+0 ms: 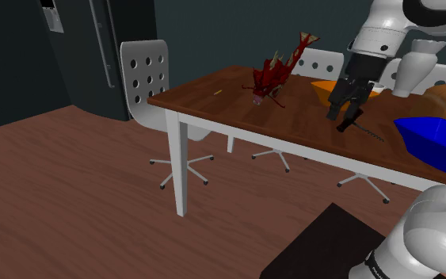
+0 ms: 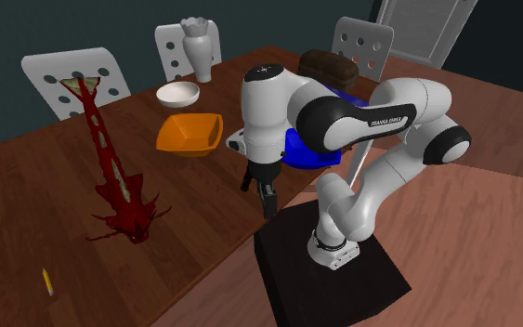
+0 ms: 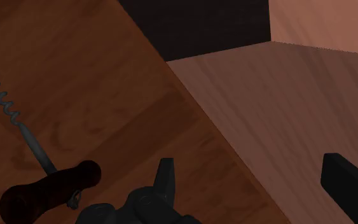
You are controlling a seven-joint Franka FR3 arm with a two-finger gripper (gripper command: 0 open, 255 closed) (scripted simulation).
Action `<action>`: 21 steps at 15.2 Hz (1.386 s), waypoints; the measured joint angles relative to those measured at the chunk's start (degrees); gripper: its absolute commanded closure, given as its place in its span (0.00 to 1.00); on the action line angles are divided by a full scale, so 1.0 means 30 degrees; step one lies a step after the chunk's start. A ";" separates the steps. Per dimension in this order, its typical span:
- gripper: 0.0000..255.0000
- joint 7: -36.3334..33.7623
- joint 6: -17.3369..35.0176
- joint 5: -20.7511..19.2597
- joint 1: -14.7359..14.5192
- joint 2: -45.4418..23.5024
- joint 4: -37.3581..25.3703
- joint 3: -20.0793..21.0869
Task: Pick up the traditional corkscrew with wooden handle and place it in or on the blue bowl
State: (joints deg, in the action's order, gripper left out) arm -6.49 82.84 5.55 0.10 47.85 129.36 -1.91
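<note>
The corkscrew [image 3: 47, 189] lies flat on the brown wooden table [image 3: 75, 76], with a dark brown handle and a grey metal spiral. My gripper [image 3: 257, 184] is open, and the handle rests just outside one finger [image 3: 165, 181], not between the two. From the shoulder view the gripper [image 1: 343, 112] hangs low over the corkscrew [image 1: 362, 128], near the table's front edge. The blue bowl [image 1: 435, 141] stands close by, toward that view's right. In the second exterior view the gripper [image 2: 261, 193] points down at the table edge, and the arm partly hides the blue bowl [image 2: 307, 153].
A long red spiky creature figure [image 1: 279, 73] lies mid-table. An orange bowl [image 2: 189, 132], a white bowl [image 2: 177, 93], a white vase [image 2: 197, 46] and a brown loaf [image 2: 329, 65] stand farther back. White chairs [image 1: 146, 75] ring the table. A small yellow item [image 2: 47, 281] lies apart.
</note>
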 measured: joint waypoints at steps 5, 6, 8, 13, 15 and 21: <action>0.00 0.3028 -0.0768 -0.1691 -0.0534 0.0460 0.0508 -0.1061; 0.00 0.3997 -0.1071 -0.2250 -0.0724 0.0444 0.0411 -0.1380; 0.00 0.6195 -0.1383 -0.3593 -0.1042 0.0600 0.0649 -0.2239; 0.00 1.1731 -0.1672 -0.7102 -0.1947 0.0391 0.0645 -0.4382; 0.00 1.3260 -0.1573 -0.8107 -0.2205 0.0494 0.0895 -0.4857; 0.00 1.3817 -0.0540 -0.8875 -0.2108 0.1098 0.2504 -0.5444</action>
State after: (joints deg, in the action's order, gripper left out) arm 34.96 81.23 -21.08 -6.22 51.14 136.87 -18.24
